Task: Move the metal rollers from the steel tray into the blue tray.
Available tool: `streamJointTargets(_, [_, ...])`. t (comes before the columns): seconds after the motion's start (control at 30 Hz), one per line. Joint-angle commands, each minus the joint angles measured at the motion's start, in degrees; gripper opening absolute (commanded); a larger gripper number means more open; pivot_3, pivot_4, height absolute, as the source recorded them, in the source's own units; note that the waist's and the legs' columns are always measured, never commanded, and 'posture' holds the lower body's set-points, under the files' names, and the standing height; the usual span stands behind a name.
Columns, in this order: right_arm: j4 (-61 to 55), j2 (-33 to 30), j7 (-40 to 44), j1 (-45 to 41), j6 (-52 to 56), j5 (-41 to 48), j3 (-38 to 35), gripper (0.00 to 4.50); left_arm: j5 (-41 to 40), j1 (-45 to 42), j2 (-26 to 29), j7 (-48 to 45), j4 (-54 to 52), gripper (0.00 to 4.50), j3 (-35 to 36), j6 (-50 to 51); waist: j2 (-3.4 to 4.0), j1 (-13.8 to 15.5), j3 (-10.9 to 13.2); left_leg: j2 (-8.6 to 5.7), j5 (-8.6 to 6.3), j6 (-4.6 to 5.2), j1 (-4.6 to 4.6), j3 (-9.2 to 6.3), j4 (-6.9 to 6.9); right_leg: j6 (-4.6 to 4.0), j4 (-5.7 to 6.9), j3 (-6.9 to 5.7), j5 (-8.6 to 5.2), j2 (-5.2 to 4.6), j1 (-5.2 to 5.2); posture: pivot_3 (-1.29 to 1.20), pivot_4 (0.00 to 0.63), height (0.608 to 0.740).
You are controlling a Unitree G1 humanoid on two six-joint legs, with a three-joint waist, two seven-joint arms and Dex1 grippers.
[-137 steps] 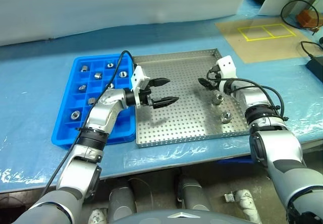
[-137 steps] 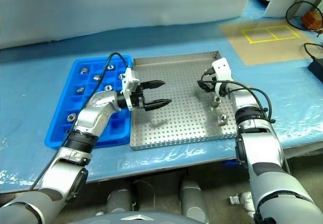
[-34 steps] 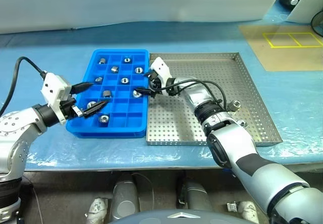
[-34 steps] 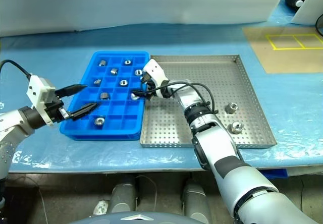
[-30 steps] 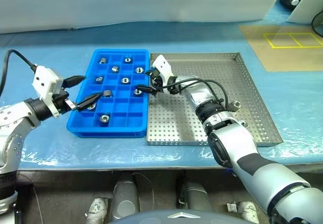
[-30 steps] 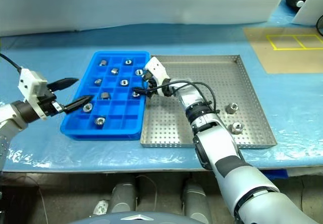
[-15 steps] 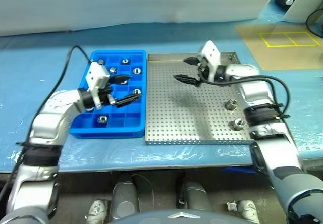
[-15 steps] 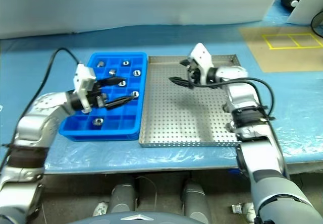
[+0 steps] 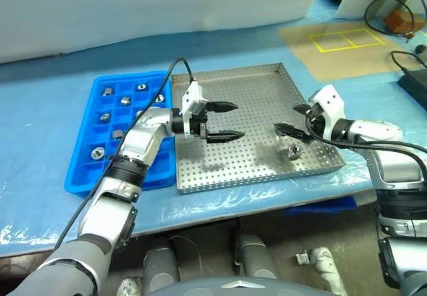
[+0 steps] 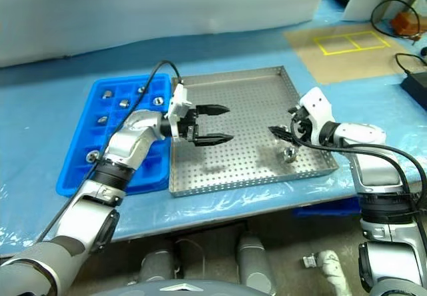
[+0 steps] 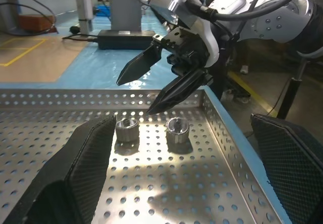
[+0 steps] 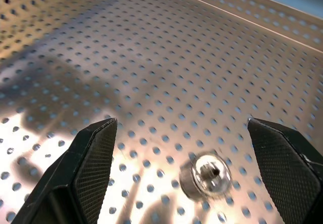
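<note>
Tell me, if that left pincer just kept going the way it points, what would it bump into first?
Probably the right pincer, which hangs open straight ahead of the open left pincer. The two metal rollers lie lower, on the steel tray, likely under its path, though depth is hard to judge.

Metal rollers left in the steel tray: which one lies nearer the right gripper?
The roller closer to the steel tray's right rim. It sits just below the open right gripper; the other roller lies nearer the tray's front edge.
</note>
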Motion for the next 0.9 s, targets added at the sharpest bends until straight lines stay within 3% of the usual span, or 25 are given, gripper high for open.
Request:
streamJointTargets(0.03, [-0.67,-0.39,-1.86,-0.02,-0.92,0.58,-1.42,4.24,0.20,-1.09,-0.33,-1.10,-0.17,4.50,0.54,-1.40,0.00,-0.71,0.00,0.00,-0.03,-0.03,0.04,-0.01,0.00,0.01,0.00,0.07,0.01,0.07,0.03,-0.52,0.150,0.740])
streamJointTargets(0.83, [33.24,5.81,-3.77,-12.35,-17.21,-6.42,7.44,4.24,-0.47,6.61,3.79,3.09,-10.98,4.50,2.10,3.47,0.02,0.08,-0.01,0.07,-0.16,0.38,-0.02,-0.02,-0.07,-0.07,-0.55,0.15,0.07,0.25,0.20,-0.39,0.150,0.740])
streamJointTargets(0.9, [32.81,5.93,-2.68,-11.77,-17.49,-5.97,7.34,3.86,-0.46,6.71,3.86,3.15,-11.14,4.50,2.09,3.55,0.02,0.39,-0.01,0.08,-0.15,0.38,0.00,0.00,-0.07,-0.07,-0.54,0.16,0.07,0.26,0.20,-0.39,0.150,0.740])
